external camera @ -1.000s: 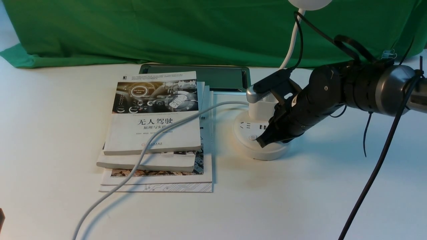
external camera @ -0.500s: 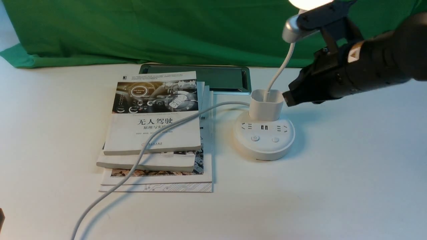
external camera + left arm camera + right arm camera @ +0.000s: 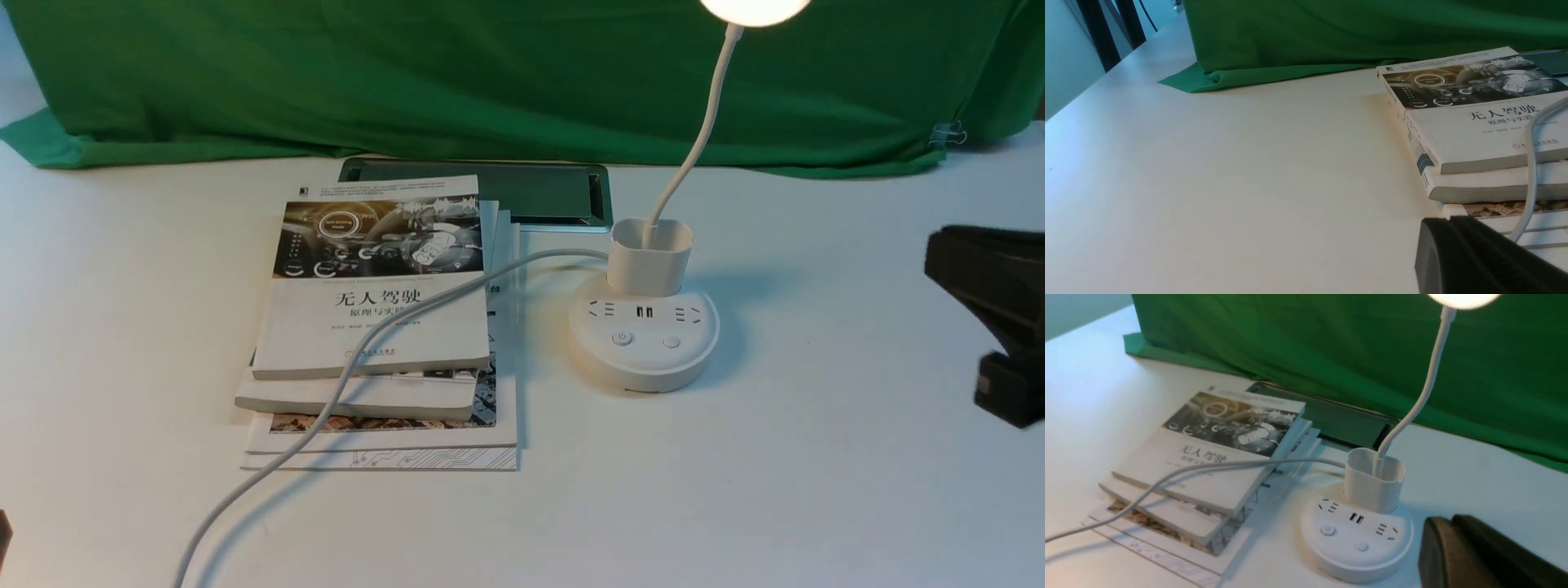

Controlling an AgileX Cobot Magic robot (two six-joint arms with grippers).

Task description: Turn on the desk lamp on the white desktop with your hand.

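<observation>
The desk lamp [image 3: 645, 343] is standing on the white bench [image 3: 735, 490] just right of a stack of books [image 3: 375, 327], its round head [image 3: 755, 8] glowing in front of the green cloth [image 3: 408, 73] and its cable [image 3: 351, 367] trailing across the books. The right end effector [image 3: 1447, 528] is hanging near the lamp's base, clear of it, its fingers slightly apart and opening and gripping nothing. The left end effector [image 3: 1447, 230] is sitting low beside the books, closed up and likewise empty.

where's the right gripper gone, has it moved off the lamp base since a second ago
Yes. The right gripper has pulled back to the robot's right, off the desk lamp base, out to the front view's right edge.
</observation>
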